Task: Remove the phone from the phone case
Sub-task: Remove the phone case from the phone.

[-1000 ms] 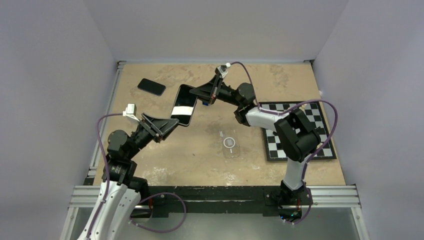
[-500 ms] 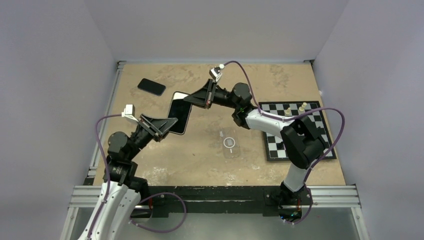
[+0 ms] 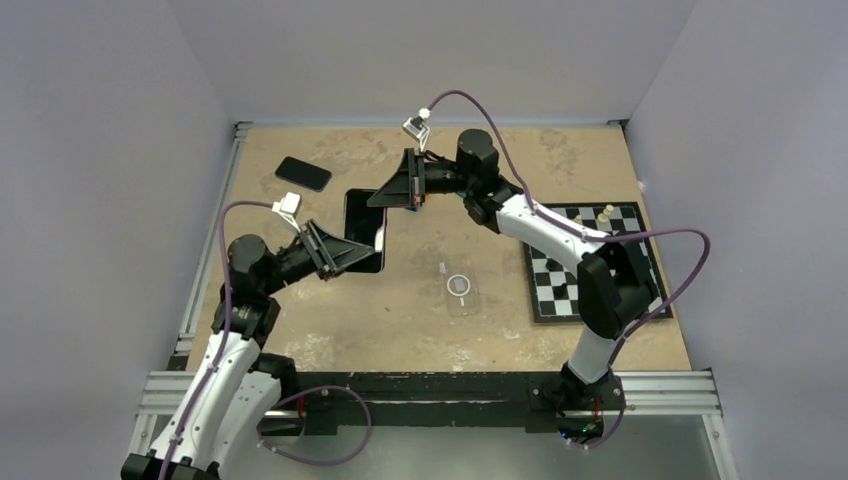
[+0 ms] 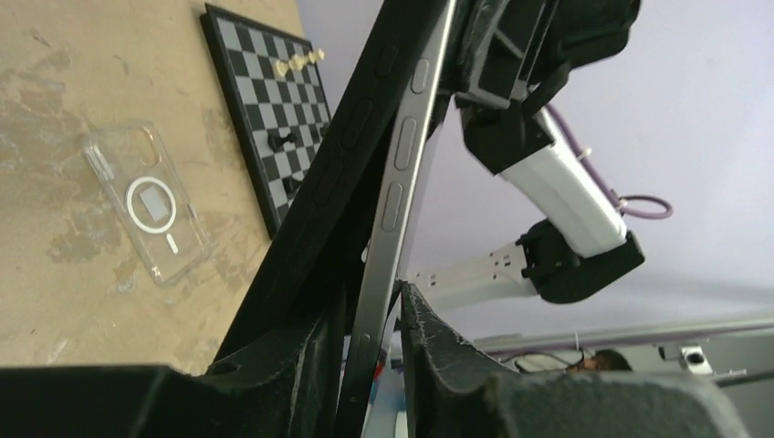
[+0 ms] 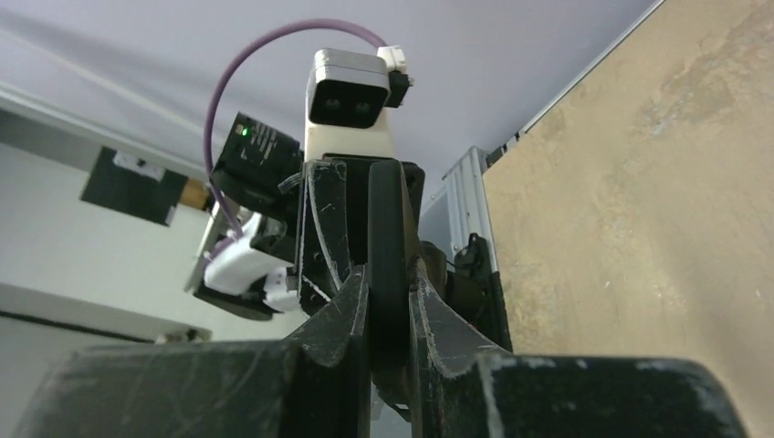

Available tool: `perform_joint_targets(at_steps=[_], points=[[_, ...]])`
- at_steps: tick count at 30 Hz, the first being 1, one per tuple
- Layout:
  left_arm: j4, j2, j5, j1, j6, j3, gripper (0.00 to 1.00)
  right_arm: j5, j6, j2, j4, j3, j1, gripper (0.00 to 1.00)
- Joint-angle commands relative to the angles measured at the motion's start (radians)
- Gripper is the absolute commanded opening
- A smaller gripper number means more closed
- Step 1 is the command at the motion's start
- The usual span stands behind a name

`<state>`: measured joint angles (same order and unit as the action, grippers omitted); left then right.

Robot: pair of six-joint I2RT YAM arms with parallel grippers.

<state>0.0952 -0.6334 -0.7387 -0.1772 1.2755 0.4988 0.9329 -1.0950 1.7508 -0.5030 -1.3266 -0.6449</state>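
A slim phone point(image 3: 363, 232) with a brushed grey metal side band point(image 4: 402, 173) hangs above the scuffed tan tabletop point(image 3: 400, 325), stretched between the two arms. The left gripper point(image 3: 345, 255) has its ribbed black fingers point(image 4: 438, 356) drawn in narrow on the near end of that metal band. The right gripper point(image 5: 388, 301) is pinched tight on a rounded matte black rim at the far end. From the left wrist, the black phone case point(image 4: 351, 137), with its raised button bumps, stands a little off the band towards the near end. On the table lie a clear plastic case with a white ring point(image 3: 461, 288), a black-and-white chessboard point(image 4: 246, 91) and a second glossy black phone point(image 3: 303, 173).
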Motion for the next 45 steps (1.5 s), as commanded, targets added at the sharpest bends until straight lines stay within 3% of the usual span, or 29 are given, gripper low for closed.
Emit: perform_joint_targets(at_steps=[1,4,8,9,10,13,15,18,22,25,29,39,45], points=[[0.023,-0.035,-0.132,-0.001,-0.087,0.077,0.34,0.221,0.238,-0.037,0.209,-0.097,-0.054,0.0],[-0.012,-0.039,-0.151,-0.001,-0.122,0.099,0.32,0.231,0.295,-0.037,0.275,-0.122,-0.053,0.0],[-0.004,-0.027,-0.125,-0.001,-0.115,0.101,0.08,0.204,0.287,-0.041,0.278,-0.13,-0.054,0.0],[0.006,-0.02,-0.111,-0.001,-0.106,0.1,0.06,0.203,0.284,-0.042,0.276,-0.125,-0.054,0.0],[0.015,-0.011,-0.095,-0.001,-0.097,0.098,0.05,0.199,0.263,-0.044,0.246,-0.112,-0.053,0.07],[0.009,0.038,-0.002,-0.001,-0.062,0.087,0.0,0.173,0.084,-0.062,0.007,-0.014,-0.054,0.37],[0.057,0.074,0.067,-0.001,-0.012,0.061,0.0,0.152,-0.05,-0.072,-0.202,0.077,-0.053,0.51],[0.083,0.113,0.156,-0.001,0.071,0.035,0.0,0.114,-0.21,-0.076,-0.481,0.174,-0.053,0.64],[0.133,0.153,0.24,-0.001,0.156,0.01,0.0,0.048,-0.375,-0.076,-0.807,0.301,-0.053,0.7],[0.157,0.178,0.301,-0.001,0.214,-0.016,0.0,-0.03,-0.397,-0.079,-0.877,0.376,-0.06,0.7],[0.193,0.197,0.344,-0.001,0.266,-0.031,0.0,-0.091,-0.414,-0.072,-0.926,0.423,-0.064,0.61],[0.179,0.204,0.344,-0.001,0.281,-0.02,0.0,-0.102,-0.299,-0.039,-0.699,0.26,-0.119,0.39],[0.152,0.218,0.35,-0.001,0.286,-0.001,0.0,-0.126,-0.189,-0.095,-0.582,0.315,-0.111,0.43]])
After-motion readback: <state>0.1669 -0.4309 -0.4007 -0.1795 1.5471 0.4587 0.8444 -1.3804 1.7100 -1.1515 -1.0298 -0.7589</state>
